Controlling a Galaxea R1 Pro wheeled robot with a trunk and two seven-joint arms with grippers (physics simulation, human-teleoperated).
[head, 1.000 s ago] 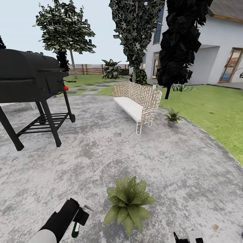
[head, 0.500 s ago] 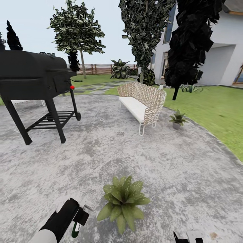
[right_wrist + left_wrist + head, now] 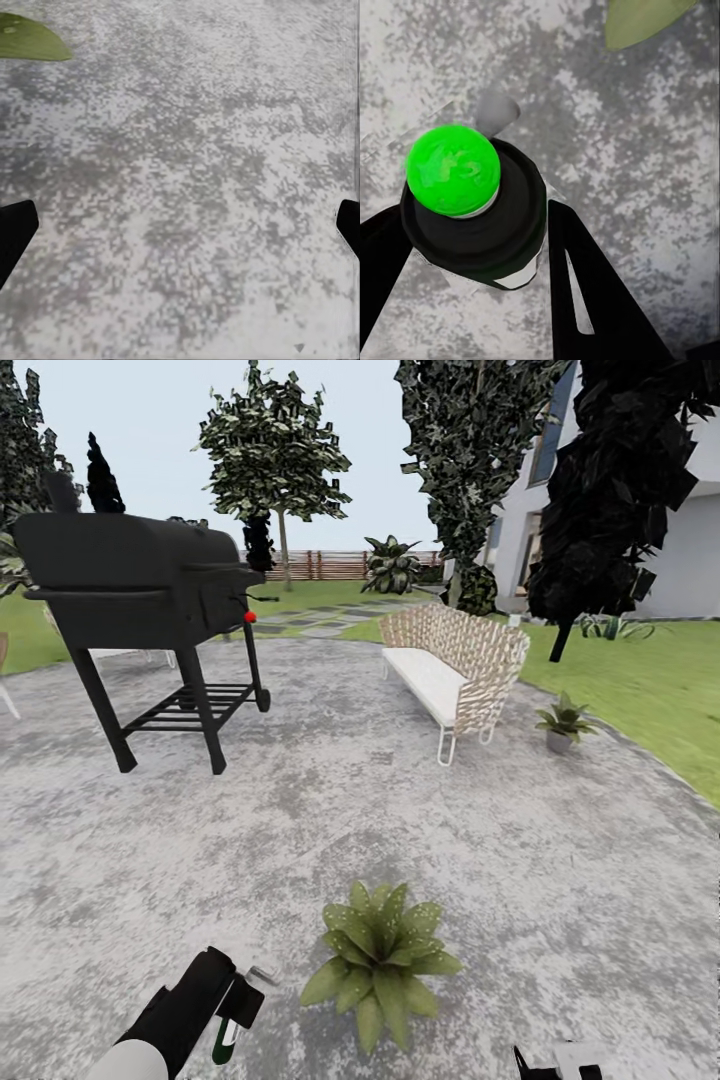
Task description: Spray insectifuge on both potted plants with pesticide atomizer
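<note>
At the lower left of the head view, the left gripper (image 3: 232,1012) holds the pesticide atomizer (image 3: 226,1038), its dark green body hanging down between the fingers. The left wrist view confirms it: the two black fingers (image 3: 585,289) close on the black trigger head with its bright green spot (image 3: 453,170), above mottled paving. The right gripper (image 3: 555,1063) sits at the bottom edge, right of centre; in its wrist view the fingertips (image 3: 15,232) stand far apart at the frame's edges with nothing between them, so its jaws are wide and empty.

The nearer potted plant (image 3: 381,960) lies low in the centre of the frame on the paved patio (image 3: 560,860), just beside the atomizer. The second potted plant (image 3: 563,722) stands well apart at the middle right, near the patio's edge, beside a wicker bench (image 3: 452,666). A black grill (image 3: 140,595) occupies the upper left.

The main risk, I judge, is partial coverage: the nozzle's aim cannot be read here, and if it points at the paving rather than the rosette, the spray would miss the far leaves. The grip on the head could also let the bottle swing or slip.
</note>
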